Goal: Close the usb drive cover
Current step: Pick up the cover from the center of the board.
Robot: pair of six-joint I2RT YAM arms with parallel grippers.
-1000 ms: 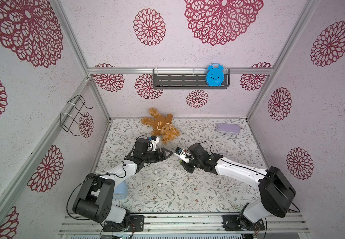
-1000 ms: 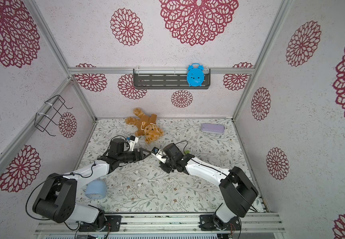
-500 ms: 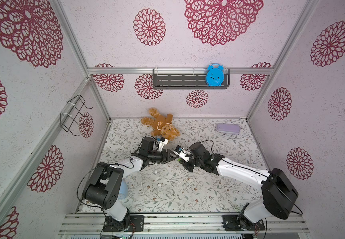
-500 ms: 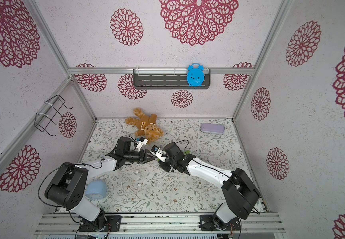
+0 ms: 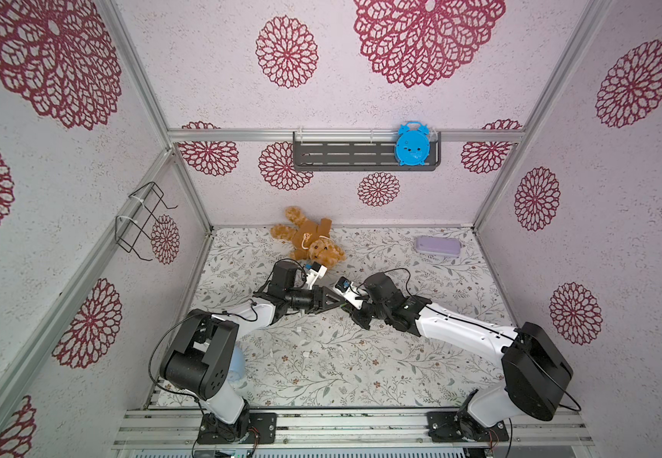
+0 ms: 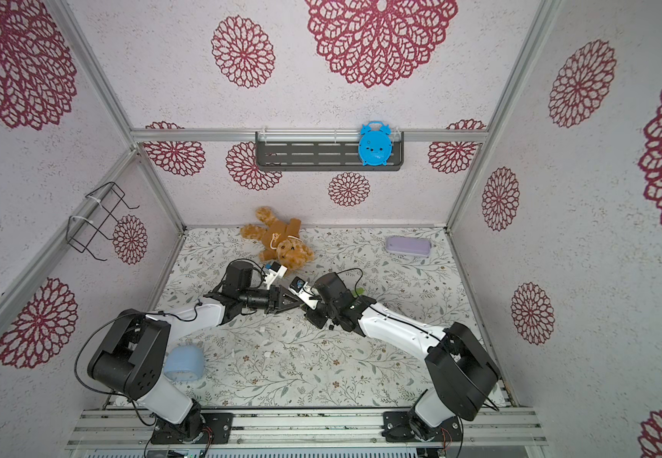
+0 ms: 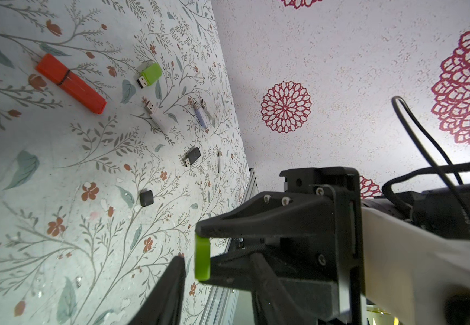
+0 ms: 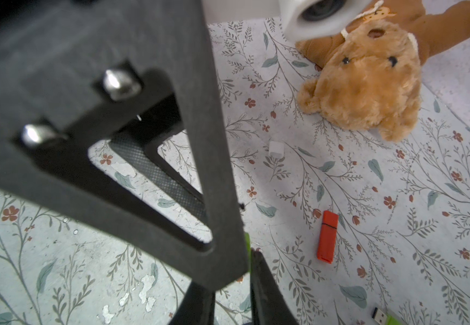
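**Cap aloft, drive on the mat: my two grippers meet tip to tip above the table.**

My right gripper [image 7: 203, 250] is clamped on the green cap [image 7: 201, 267] and holds it clear of the table [image 7: 59, 168]. The left gripper [image 5: 339, 306] points straight at it, with one finger [image 7: 173, 281] just beside the cap and not touching. I cannot tell whether its jaws are pinching anything. The green usb drive [image 7: 149, 74] lies well apart on the floral surface with its connector bare, between a capped orange drive [image 7: 70, 84] and an uncapped white drive [image 7: 157, 114]. The danger, as I judge it, is the cap itself. It looks small and slick, so a nudge from the left finger or a careless release could pop it loose. A tilted cap could also jam on the connector.
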